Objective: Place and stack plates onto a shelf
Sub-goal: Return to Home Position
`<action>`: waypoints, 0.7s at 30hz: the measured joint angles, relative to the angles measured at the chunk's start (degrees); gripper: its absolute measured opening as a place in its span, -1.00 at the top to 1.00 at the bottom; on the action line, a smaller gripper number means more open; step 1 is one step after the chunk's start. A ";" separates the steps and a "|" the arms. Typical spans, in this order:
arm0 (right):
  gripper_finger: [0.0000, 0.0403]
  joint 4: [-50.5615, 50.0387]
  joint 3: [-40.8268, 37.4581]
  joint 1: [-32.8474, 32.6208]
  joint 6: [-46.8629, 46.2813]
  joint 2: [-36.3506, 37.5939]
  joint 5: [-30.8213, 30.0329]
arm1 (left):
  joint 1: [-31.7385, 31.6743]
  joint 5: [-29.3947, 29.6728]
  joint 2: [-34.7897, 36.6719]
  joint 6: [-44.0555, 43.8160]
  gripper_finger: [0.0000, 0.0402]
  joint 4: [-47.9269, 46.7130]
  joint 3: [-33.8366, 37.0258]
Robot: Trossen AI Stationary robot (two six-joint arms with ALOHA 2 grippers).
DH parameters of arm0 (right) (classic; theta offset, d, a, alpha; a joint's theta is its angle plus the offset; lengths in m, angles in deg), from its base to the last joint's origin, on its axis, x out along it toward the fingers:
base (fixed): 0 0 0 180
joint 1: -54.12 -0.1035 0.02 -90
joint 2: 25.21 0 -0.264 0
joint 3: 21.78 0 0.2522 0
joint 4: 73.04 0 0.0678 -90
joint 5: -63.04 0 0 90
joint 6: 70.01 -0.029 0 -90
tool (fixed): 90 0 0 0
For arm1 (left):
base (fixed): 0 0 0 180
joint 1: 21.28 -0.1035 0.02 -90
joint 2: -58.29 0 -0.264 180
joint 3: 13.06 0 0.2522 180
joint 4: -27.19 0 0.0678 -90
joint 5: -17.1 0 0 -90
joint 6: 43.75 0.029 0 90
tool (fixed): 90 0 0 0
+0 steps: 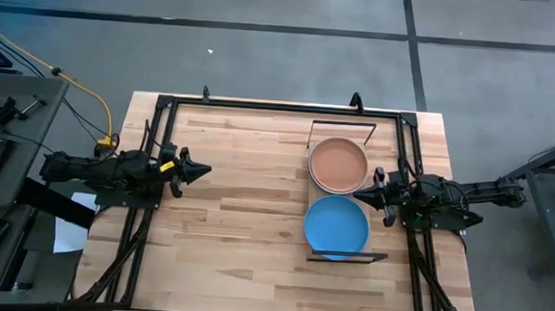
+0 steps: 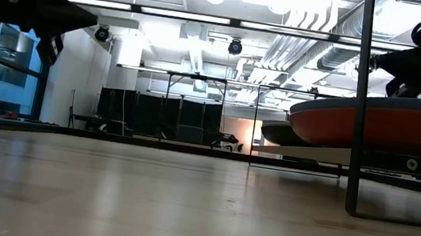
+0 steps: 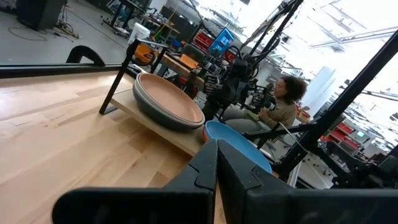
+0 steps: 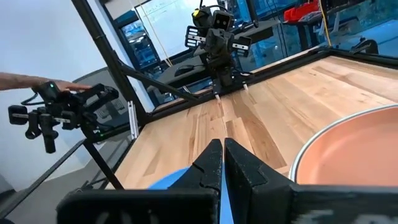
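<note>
The shelf [image 1: 379,259], a light-wood board with black frame ends, stands on the right half of the table and carries two stacks of plates. The salmon pink plate [image 1: 338,165] tops the far stack and the bright blue plate [image 1: 336,225] tops the near one. In the low view a coral red plate [image 2: 388,129] shows low in the near stack. In the left wrist view dark grey plates lie under the salmon one [image 3: 168,99]. My left gripper [image 1: 202,171] hovers shut over the table's left part. My right gripper [image 1: 376,184] is shut beside the shelf's right side, between the two stacks.
A black metal frame [image 1: 281,106] runs around the tabletop, with posts at the corners. Bare wood [image 1: 244,221] lies between the left gripper and the shelf. A person [image 3: 283,99] sits beyond the table's right side, and a hand [image 4: 25,81] shows by a device.
</note>
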 joint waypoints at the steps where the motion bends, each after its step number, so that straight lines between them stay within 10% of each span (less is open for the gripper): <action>1: 1.00 0.00 0.00 0.00 0.48 0.00 0.00 | 0.00 0.01 0.00 -0.01 1.00 0.00 0.00; 21: 1.00 0.09 -0.02 0.09 10.12 0.00 -0.52 | 0.00 0.00 0.20 0.03 1.00 0.00 0.00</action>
